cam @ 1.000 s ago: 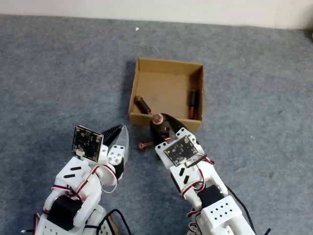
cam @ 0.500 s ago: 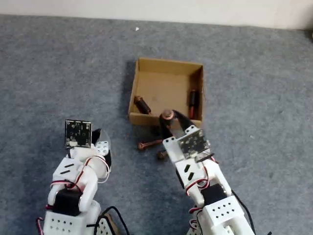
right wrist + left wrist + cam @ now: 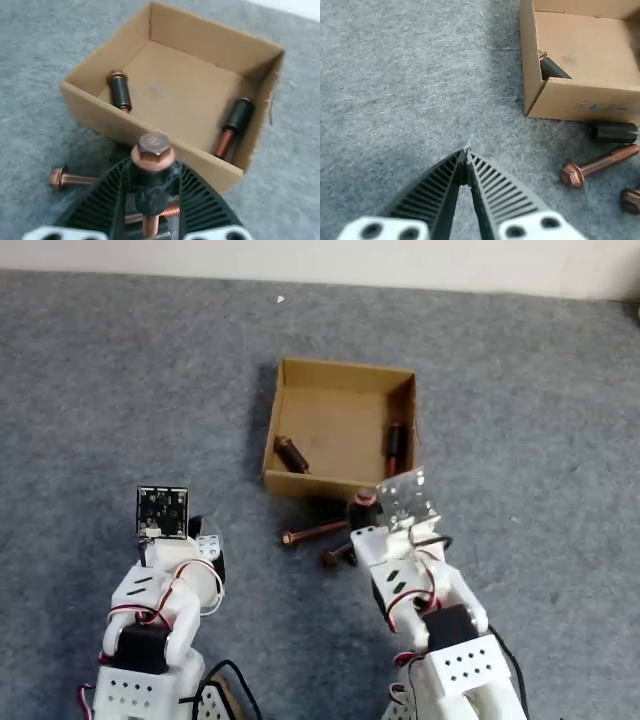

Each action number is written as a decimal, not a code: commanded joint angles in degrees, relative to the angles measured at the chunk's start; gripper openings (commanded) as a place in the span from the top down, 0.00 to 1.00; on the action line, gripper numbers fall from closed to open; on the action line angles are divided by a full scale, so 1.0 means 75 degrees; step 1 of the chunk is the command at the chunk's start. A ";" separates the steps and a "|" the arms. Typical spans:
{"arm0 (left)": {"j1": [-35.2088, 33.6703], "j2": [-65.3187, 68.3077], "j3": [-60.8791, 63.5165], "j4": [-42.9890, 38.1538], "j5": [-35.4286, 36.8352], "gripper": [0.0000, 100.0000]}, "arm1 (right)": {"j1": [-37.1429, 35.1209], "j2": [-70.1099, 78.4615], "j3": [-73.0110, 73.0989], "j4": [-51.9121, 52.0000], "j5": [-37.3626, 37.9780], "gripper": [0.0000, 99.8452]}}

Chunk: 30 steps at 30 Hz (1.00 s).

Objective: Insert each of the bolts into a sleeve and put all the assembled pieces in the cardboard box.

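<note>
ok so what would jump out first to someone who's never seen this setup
The right gripper is shut on a copper bolt with a black sleeve on its shaft, held just in front of the cardboard box. Inside the box lie two finished pieces, one by each side wall. A loose bolt lies on the grey carpet in front of the box.

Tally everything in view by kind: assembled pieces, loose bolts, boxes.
assembled pieces: 3, two in the cardboard box, one in the right gripper
loose bolts: 2, on the carpet
cardboard box: 1
total: 6
</note>
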 commanded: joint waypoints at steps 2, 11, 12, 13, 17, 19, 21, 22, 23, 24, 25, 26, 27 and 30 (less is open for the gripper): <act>-0.0100 -0.0029 0.0170 0.0012 -0.0070 0.99 | 0.0147 -0.0088 -0.1248 0.0744 -0.0035 0.99; -0.0100 -0.0029 0.0170 0.0023 -0.0094 0.99 | 0.0158 0.1436 -0.3569 0.1495 -0.0035 0.99; -0.0100 -0.0029 0.0170 0.0023 -0.0094 0.99 | 0.0217 0.1846 -0.3862 0.1495 -0.0035 0.99; -0.0100 -0.0029 0.0170 0.0023 -0.0094 0.99 | 0.0322 0.2268 -0.4167 0.1483 -0.0035 0.99; -0.0100 -0.0029 0.0170 0.0023 -0.0094 0.99 | 0.0721 0.3862 -0.5492 0.1448 -0.0035 0.99; -0.0100 -0.0029 0.0170 0.0023 -0.0094 0.99 | 0.0873 0.4659 -0.6148 0.1436 -0.0035 0.99; -0.0100 -0.0029 0.0170 0.0023 -0.0094 0.99 | 0.0967 0.5456 -0.6664 0.1166 -0.0035 0.99; -0.0100 -0.0029 0.0170 0.0023 -0.0094 0.99 | 0.1014 0.5843 -0.6875 0.0967 -0.0035 0.99; -0.0100 -0.0029 0.0170 0.0023 -0.0094 0.99 | 0.1073 0.6207 -0.7051 0.0744 -0.0035 0.99; -0.0100 -0.0029 0.0170 0.0023 -0.0094 0.99 | 0.1119 0.6593 -0.7203 0.0510 -0.0035 0.99; -0.0100 -0.0029 0.0170 0.0023 -0.0094 0.99 | 0.1166 0.6968 -0.7332 0.0311 -0.0035 0.99; -0.0100 -0.0029 0.0170 0.0023 -0.0094 0.99 | 0.1213 0.7344 -0.7437 0.0147 -0.0035 0.99; -0.0100 -0.0029 0.0170 0.0023 -0.0094 0.99 | 0.1225 0.7695 -0.7519 0.0018 -0.0047 0.99; -0.0100 -0.0029 0.0170 0.0023 -0.0094 0.99 | 0.1225 0.8633 -0.7754 -0.0193 -0.0070 0.99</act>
